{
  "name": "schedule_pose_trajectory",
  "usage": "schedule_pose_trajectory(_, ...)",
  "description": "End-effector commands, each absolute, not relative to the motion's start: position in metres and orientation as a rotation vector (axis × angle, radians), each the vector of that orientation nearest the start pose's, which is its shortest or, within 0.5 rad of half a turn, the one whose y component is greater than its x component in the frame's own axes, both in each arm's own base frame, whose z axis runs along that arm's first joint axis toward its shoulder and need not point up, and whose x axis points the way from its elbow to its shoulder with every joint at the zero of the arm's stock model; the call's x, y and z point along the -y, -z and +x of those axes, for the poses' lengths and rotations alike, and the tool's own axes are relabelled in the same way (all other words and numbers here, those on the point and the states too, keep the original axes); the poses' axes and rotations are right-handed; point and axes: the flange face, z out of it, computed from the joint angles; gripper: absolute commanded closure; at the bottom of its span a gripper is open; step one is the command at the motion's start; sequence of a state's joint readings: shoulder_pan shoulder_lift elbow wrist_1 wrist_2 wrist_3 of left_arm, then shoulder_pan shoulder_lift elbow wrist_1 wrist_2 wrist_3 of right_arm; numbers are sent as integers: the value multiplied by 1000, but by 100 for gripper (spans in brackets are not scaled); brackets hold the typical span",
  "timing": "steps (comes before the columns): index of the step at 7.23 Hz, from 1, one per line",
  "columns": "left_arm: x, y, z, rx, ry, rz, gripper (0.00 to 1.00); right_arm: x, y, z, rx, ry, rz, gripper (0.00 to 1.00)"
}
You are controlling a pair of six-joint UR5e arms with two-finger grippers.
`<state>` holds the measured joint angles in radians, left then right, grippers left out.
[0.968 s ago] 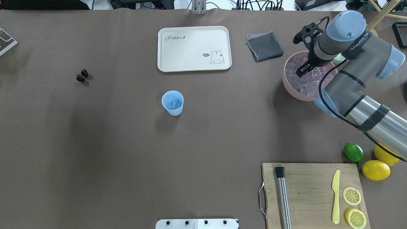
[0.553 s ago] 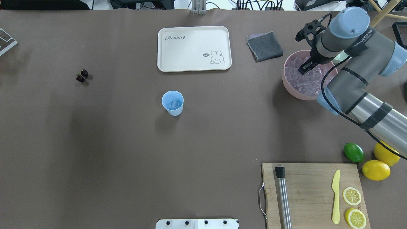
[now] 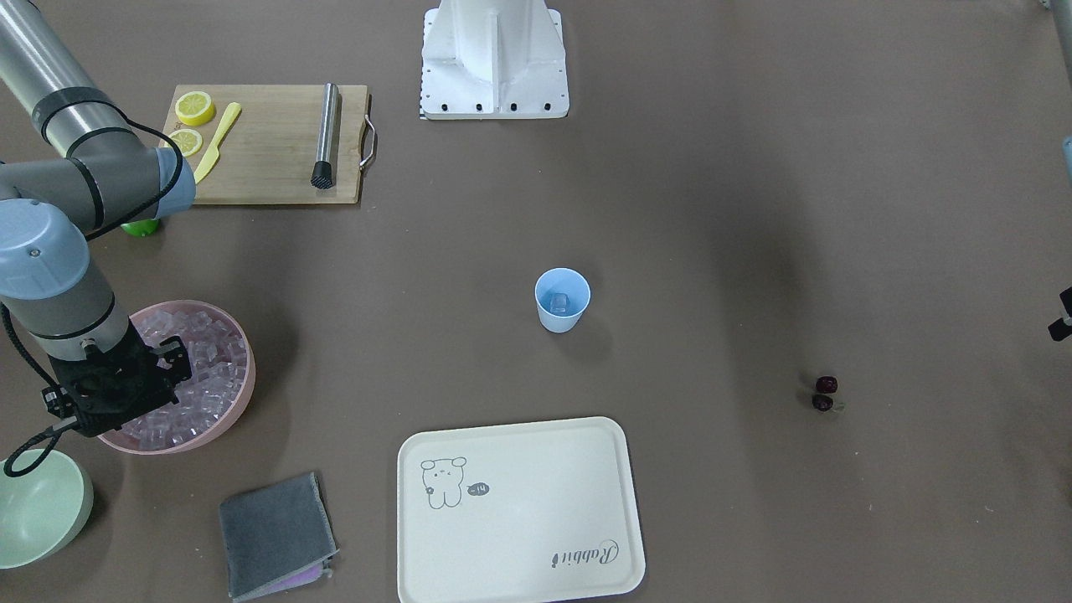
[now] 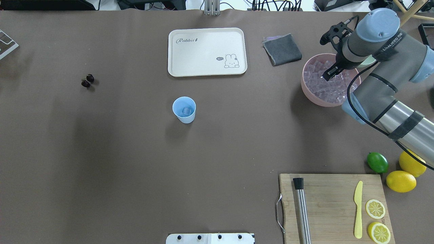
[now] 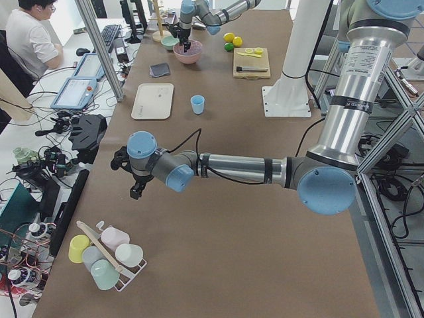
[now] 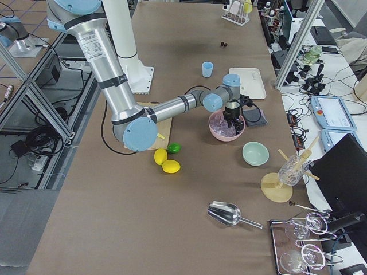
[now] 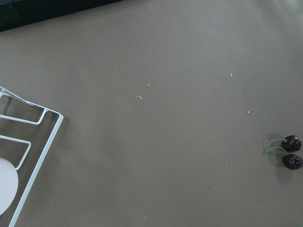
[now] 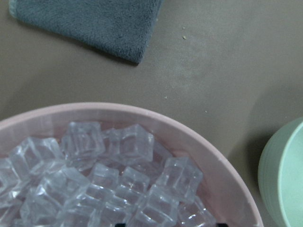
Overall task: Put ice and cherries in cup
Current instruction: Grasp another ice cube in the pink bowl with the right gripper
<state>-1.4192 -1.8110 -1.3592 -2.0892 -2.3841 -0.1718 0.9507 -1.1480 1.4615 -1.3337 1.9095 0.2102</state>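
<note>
Jaws of right gripper [image 4: 330,72] pointed down over ice [image 4: 318,83] in pink bowl [image 4: 305,92], tips at or just above cubes. Gap, and any cube held: could not tell. Step in hand, judged: fetching another cube. Next move called for closing on one cube, lifting clear of rim, carrying to cup [image 4: 185,118], well apart from jaws, one cube inside. Cherries [image 4: 87,80] lay farther off, beyond cup. Left gripper [image 5: 136,189] jaw width: could not tell.

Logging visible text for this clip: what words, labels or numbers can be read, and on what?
"Rabbit": script lettering at one corner of the cream tray.
Speech bubble beside the tray's rabbit drawing: too small to read.
Printing on the right arm, on its grey wrist section: too blurred to read.
Nothing else legible.
</note>
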Motion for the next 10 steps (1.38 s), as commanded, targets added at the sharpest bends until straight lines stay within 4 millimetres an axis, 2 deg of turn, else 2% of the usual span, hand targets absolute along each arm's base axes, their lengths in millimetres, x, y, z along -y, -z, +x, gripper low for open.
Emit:
schedule_pose_trajectory(1,616,-571,33,-865,-204,382,3,605,-459,-316,527,495,368,29)
schedule_pose_trajectory(3,616,-570,33,-865,-205,384,3,603,-462,-317,525,498,365,33)
schedule_pose_trajectory(5,618,-568,33,-865,-205,386,3,602,-463,-320,524,501,363,57)
schedule_pose_trajectory(6,619,-567,34,-866,-208,387,3,602,-461,-320,526,502,365,63)
schedule_pose_trajectory(8,619,-567,33,-865,-205,386,3,602,-460,-321,527,504,367,67)
schedule_pose_trajectory(10,619,-567,34,-866,-198,382,3,602,-459,-320,528,503,370,77)
